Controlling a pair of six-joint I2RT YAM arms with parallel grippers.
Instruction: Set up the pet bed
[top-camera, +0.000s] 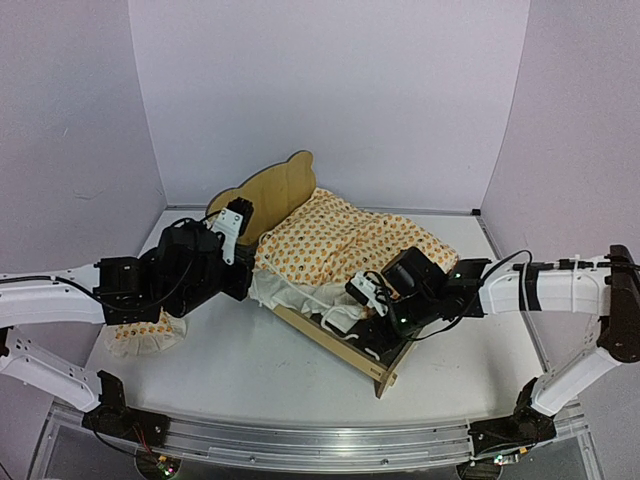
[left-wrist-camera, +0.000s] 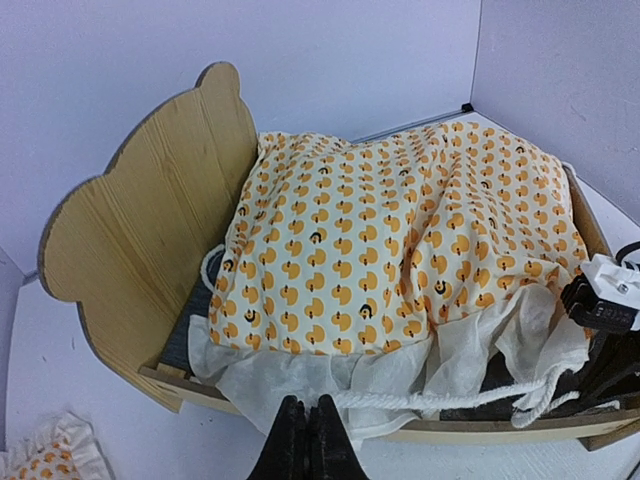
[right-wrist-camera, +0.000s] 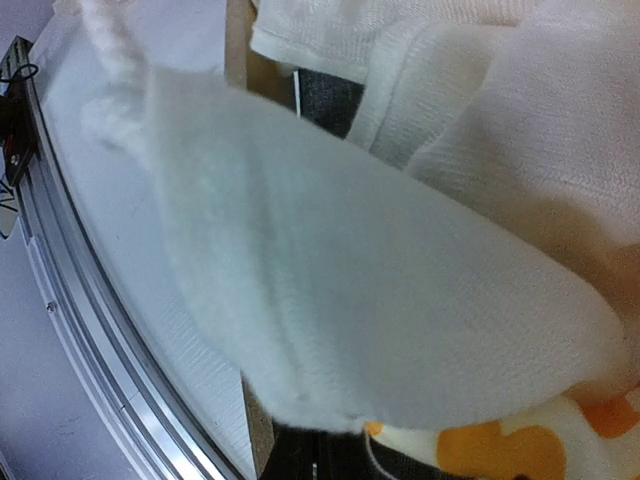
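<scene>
Plywood and dark grey fabric make up the pet bed (top-camera: 275, 190), which sits mid-table with its long axis on a diagonal: the bear-ear headboard at the far left, the low footboard at the near right. A cream mattress cover (top-camera: 340, 235) dotted with orange lies bunched over most of the base. Its white ruffle and a tie cord (left-wrist-camera: 400, 400) spill over the near side rail. A strip of grey base shows bare by the headboard. The matching pillow (top-camera: 148, 335) lies apart on the table (top-camera: 250, 380), near left, beside the left arm.

The left fingers (left-wrist-camera: 298, 430) are pressed together above the near side rail toward the head end. Their tips are at the tie cord. I cannot tell whether they touch the ruffle, or whether the cord or a fold of cloth is pinched between them. From there the bed runs away to the far side and off to the right.

The right fingers (top-camera: 352, 322) are closed too, reaching in at the foot end from the right. Its wrist view is filled with white ruffle draped right over them, so the cloth touches them. Whether it is actually gripped cannot be made out.

By my reading, the coming move depends on pulling the cover along the bed's diagonal. The left arm is nearer the headboard corner and the right arm nearer the footboard. The pillow lies closest to the left arm.
</scene>
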